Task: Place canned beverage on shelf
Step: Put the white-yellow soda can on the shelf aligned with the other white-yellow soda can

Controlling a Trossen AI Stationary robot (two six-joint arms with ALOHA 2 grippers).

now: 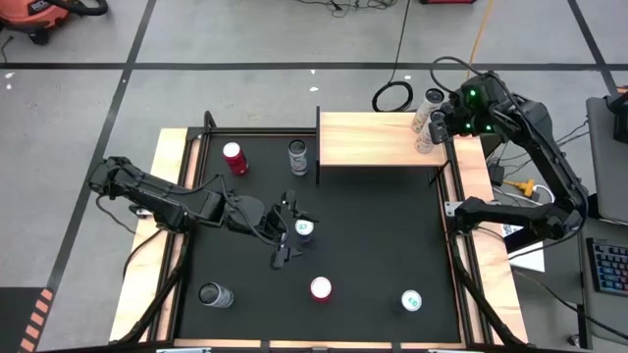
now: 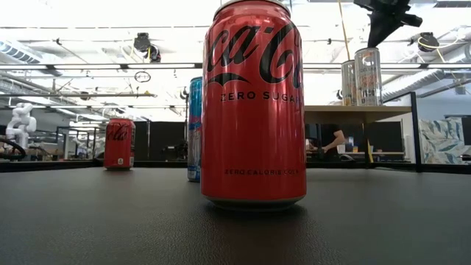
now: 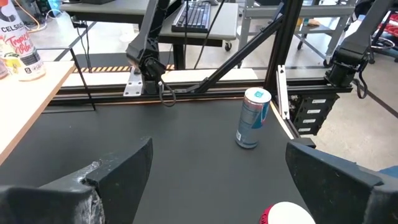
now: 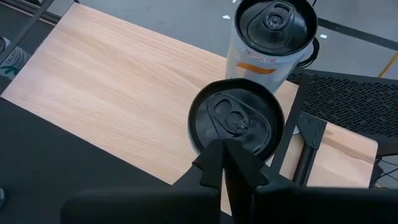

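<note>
Left hand open above desk. Right hand closed, empty, above shelf. Can likely rigid, slick, dentable: grip mid-body.

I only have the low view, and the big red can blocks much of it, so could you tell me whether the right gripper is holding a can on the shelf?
Observer: No, the right gripper is shut, empty, over a black-topped can standing on the shelf.
Operator: Thank you, and where is the left gripper?
Observer: The left gripper is open over the middle of the table, beside a light-topped can.
</note>
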